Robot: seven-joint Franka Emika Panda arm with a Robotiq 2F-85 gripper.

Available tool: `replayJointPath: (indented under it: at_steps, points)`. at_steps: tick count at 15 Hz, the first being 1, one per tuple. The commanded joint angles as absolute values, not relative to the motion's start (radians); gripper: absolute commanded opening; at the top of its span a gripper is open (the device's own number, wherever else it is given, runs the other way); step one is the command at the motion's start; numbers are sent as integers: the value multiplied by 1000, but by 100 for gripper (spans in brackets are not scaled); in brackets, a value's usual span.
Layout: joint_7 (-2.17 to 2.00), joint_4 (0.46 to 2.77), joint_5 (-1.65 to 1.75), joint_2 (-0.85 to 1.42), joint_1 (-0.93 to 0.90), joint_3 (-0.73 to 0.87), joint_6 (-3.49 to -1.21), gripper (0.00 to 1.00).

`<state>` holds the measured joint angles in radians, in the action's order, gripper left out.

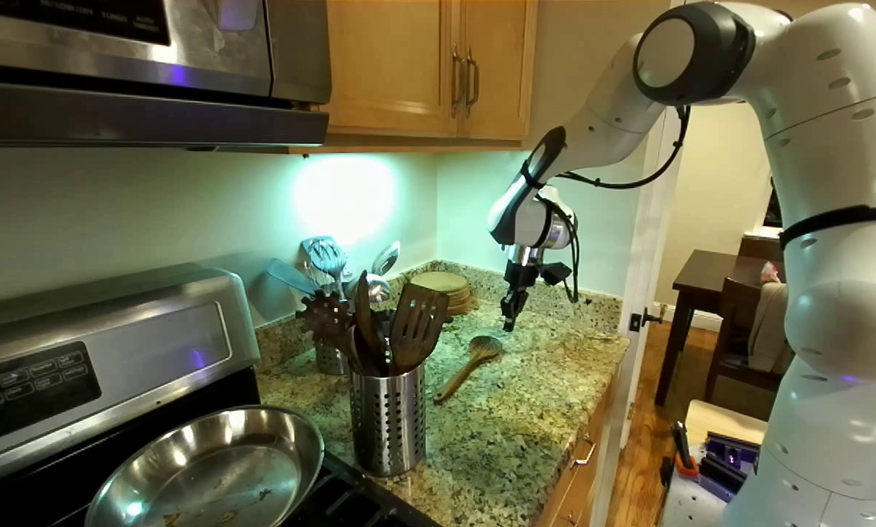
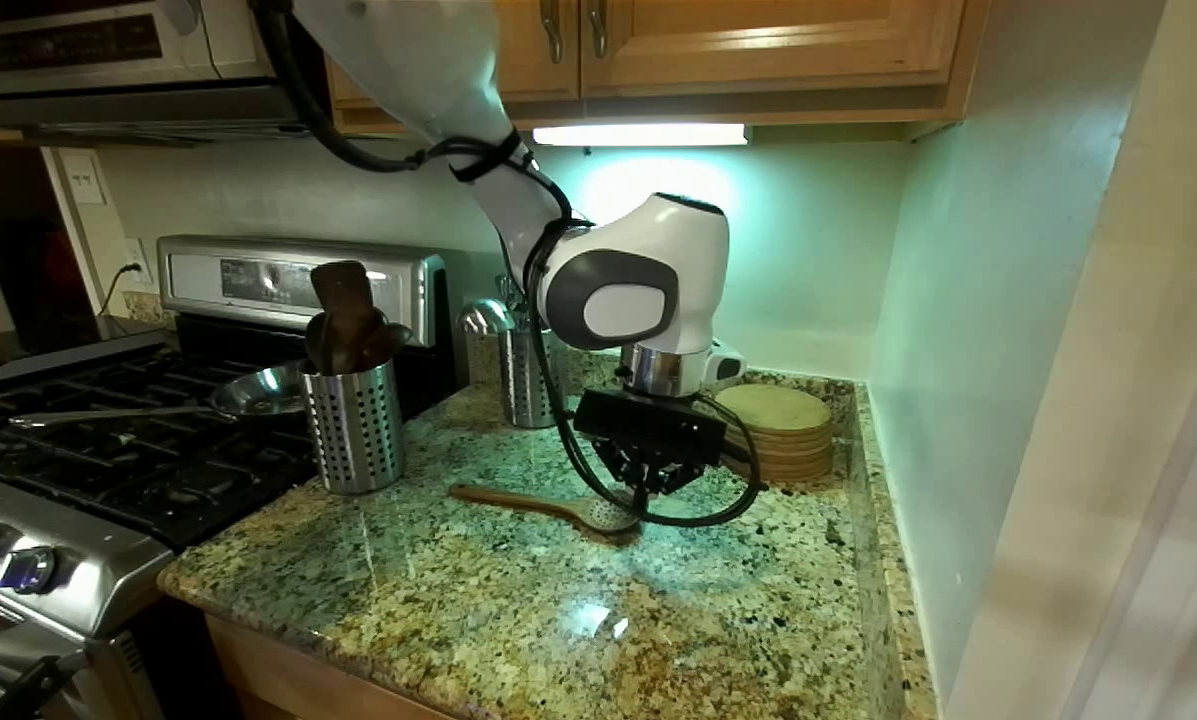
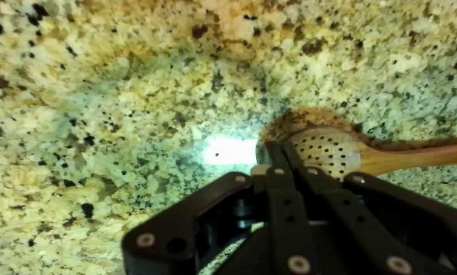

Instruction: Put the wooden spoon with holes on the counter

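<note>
The wooden spoon with holes [image 1: 474, 359] lies flat on the speckled granite counter [image 1: 511, 424]. In an exterior view the spoon [image 2: 558, 507] has its handle toward the stove and its round head under my gripper [image 2: 641, 495]. My gripper [image 1: 509, 324] points down, with its fingertips above the far edge of the spoon's head. In the wrist view my gripper [image 3: 283, 145] has its fingertips together and holds nothing. There the fingers cover part of the spoon's perforated head [image 3: 327, 149], and the handle runs off to the right over the counter [image 3: 117, 152].
A perforated steel holder [image 1: 388, 424] with dark wooden utensils stands by the stove. Another steel holder [image 2: 528, 380] with metal utensils stands at the back wall. A stack of round wooden plates [image 2: 778, 440] is in the back corner. A steel pan [image 1: 218, 468] sits on the stove.
</note>
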<state>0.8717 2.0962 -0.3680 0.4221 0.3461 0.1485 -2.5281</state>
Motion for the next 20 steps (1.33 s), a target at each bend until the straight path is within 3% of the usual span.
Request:
replayJointPath:
  at_steps: [1,6,12,14,20]
  points:
    - [747,2216,-207,310,305,183,-2625,28]
    - [545,2295,50,170,265,220,-2573,57]
    - [441,2338,123,8,254,203,-2431,95]
    - [426,2342,126,-33,248,201,-2384,100]
    - [422,2368,106,-123,232,200,-2306,100]
